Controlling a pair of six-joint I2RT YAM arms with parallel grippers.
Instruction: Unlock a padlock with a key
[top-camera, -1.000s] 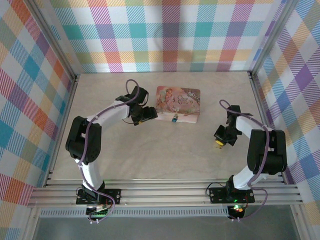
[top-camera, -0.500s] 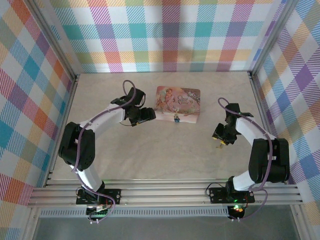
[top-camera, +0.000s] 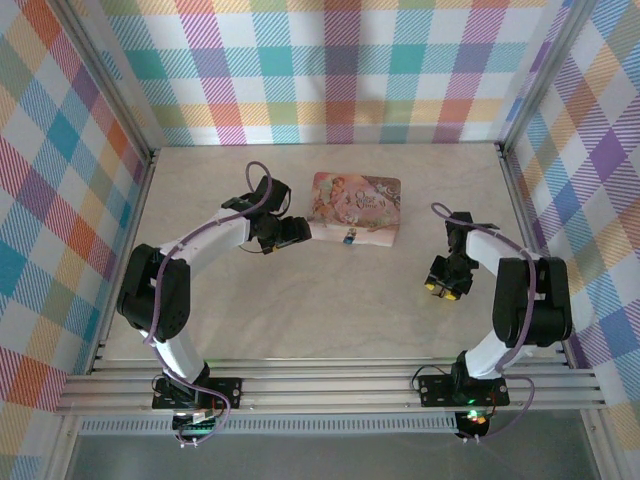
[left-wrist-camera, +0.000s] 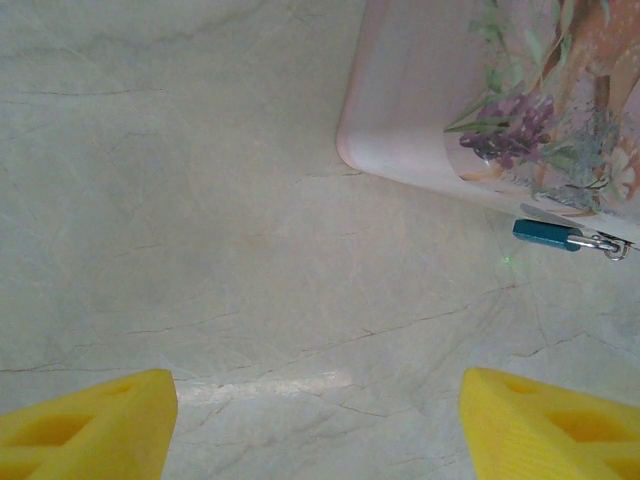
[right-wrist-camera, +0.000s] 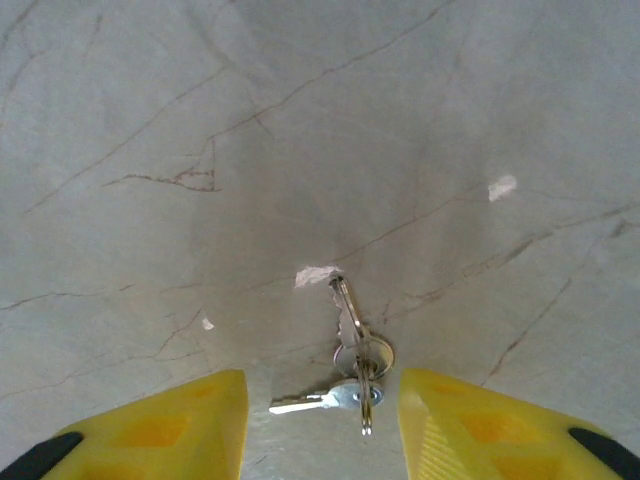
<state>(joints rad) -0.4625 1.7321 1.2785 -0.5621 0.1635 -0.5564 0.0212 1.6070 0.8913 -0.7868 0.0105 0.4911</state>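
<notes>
Left gripper (left-wrist-camera: 312, 392): its yellow fingers (left-wrist-camera: 90, 425) stand wide apart, released, with only bare table (left-wrist-camera: 200, 200) in the gap. The padlock (left-wrist-camera: 546, 234), a small blue body with a metal shackle at one end, lies flat on the table ahead of these fingers. It is off toward the finger at the right of the wrist view and well clear of both tips. It sits just beside the near edge of the pink box (left-wrist-camera: 420, 100), which also lies ahead of the fingers; whether lock and box touch cannot be told. In the top view this gripper points toward the box's near corner, with the padlock beyond its tips along the same edge. Right gripper (right-wrist-camera: 322, 388): fingers spread, clamped on nothing. The keys (right-wrist-camera: 352, 365), two on a small ring, lie on the table in the gap just ahead of the fingertips. They are nearer the finger at the right of the wrist view and, as far as can be seen, touch neither. One key points straight ahead, away from the fingers; the other points across toward the finger at the left. In the top view this gripper is well apart from the padlock and the box.
</notes>
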